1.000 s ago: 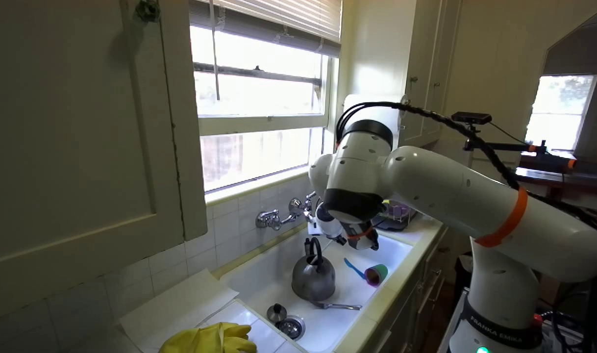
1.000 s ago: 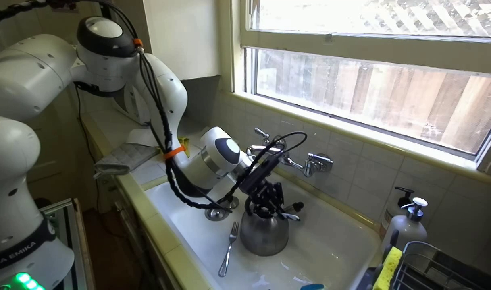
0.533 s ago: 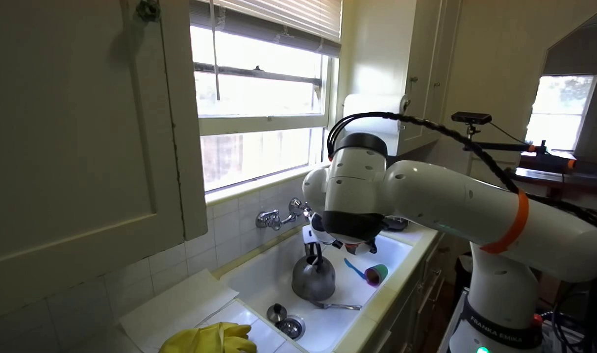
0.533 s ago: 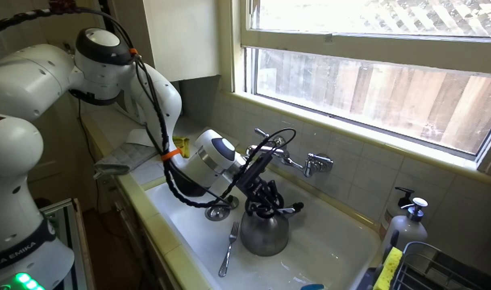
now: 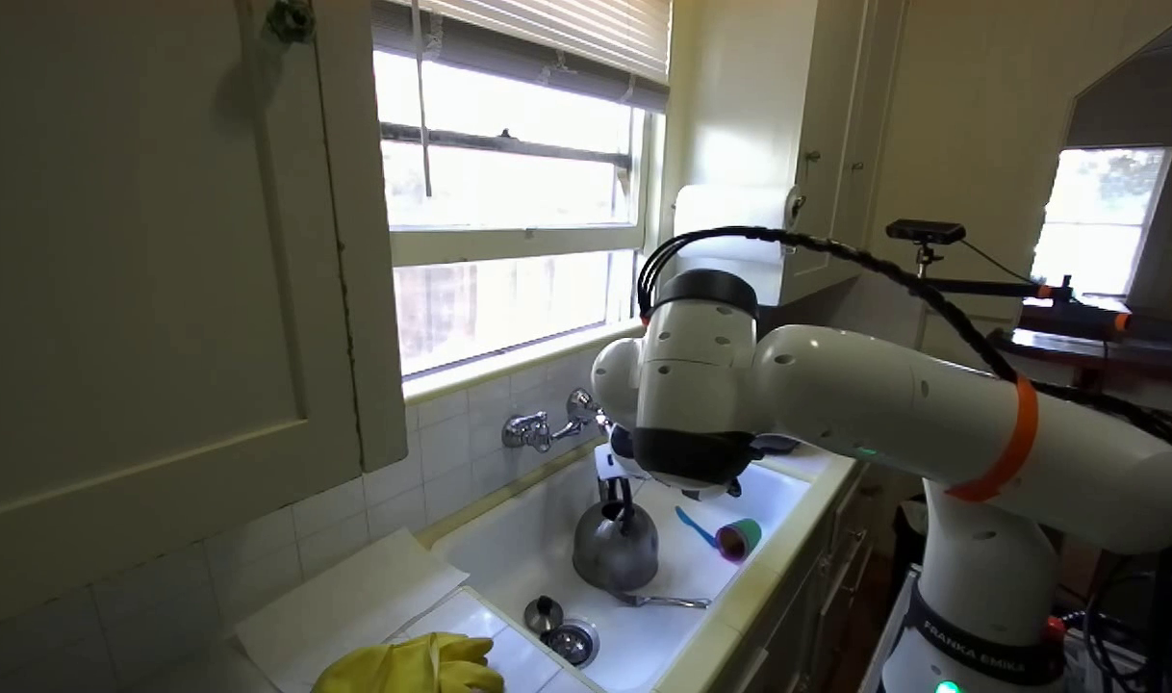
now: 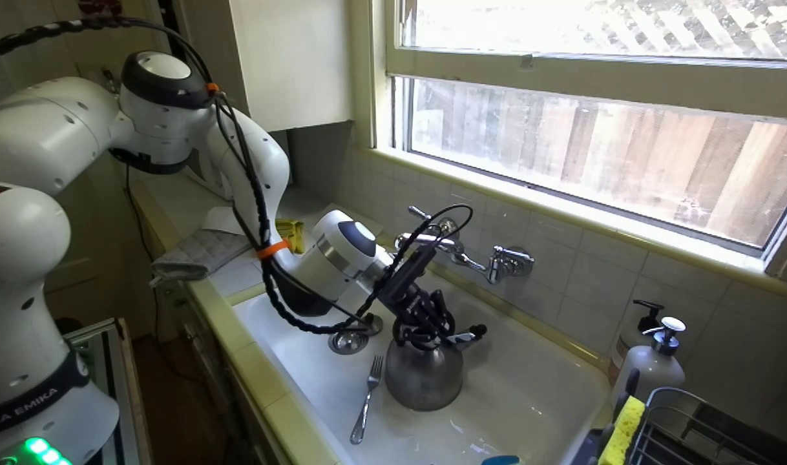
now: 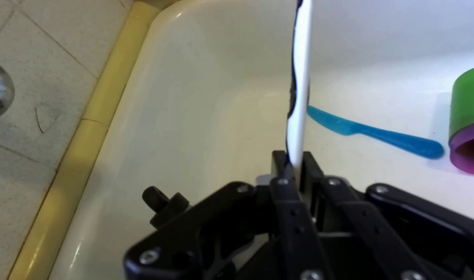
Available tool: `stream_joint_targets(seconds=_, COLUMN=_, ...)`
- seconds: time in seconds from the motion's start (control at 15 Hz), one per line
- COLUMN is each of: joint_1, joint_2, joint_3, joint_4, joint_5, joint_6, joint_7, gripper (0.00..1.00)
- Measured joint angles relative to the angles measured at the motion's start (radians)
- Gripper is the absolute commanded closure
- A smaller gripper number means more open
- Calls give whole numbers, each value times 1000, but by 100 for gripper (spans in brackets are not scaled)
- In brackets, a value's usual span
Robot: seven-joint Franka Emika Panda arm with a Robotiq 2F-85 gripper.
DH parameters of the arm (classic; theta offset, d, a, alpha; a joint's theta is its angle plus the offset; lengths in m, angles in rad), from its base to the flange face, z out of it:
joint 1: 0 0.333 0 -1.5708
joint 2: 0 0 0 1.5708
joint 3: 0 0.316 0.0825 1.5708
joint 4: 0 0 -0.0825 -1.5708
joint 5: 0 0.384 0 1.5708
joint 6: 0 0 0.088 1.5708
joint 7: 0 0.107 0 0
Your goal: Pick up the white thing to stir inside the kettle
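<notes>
My gripper (image 7: pixel 294 165) is shut on the white thing (image 7: pixel 301 66), a slim white utensil with a dark left edge. It runs up from between the fingers and out of the top of the wrist view. In an exterior view a short pale part of the white thing (image 6: pixel 461 337) sticks out by the fingertips. The gripper is over the kettle's top, at its handle. The dark-grey kettle (image 5: pixel 615 549) stands in the sink and also shows below the gripper (image 6: pixel 424 381). Its black spout tip shows in the wrist view (image 7: pixel 163 204). I cannot tell whether any utensil part is inside the kettle.
The white sink (image 7: pixel 182 128) holds a fork (image 6: pixel 367 400), a blue knife (image 7: pixel 377 134), a green and purple cup (image 7: pixel 470 120) and a small metal piece (image 5: pixel 544 614) beside the drain. The wall faucet (image 5: pixel 543 431) is behind. Soap bottles (image 6: pixel 655 374) and a dish rack (image 6: pixel 678 400) stand alongside.
The arm has come down, mostly in the first half second. The gripper, still holding the white thing, has shifted slightly over the kettle. The kettle and other items have not moved.
</notes>
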Motion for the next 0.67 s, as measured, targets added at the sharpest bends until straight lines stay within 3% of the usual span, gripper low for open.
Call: stream_joint_targets(seconds=0.67, joint_1=0, joint_2=8, joint_3=6, joint_4=21, joint_5=6, joint_6=-1, joint_7=19, gripper=97)
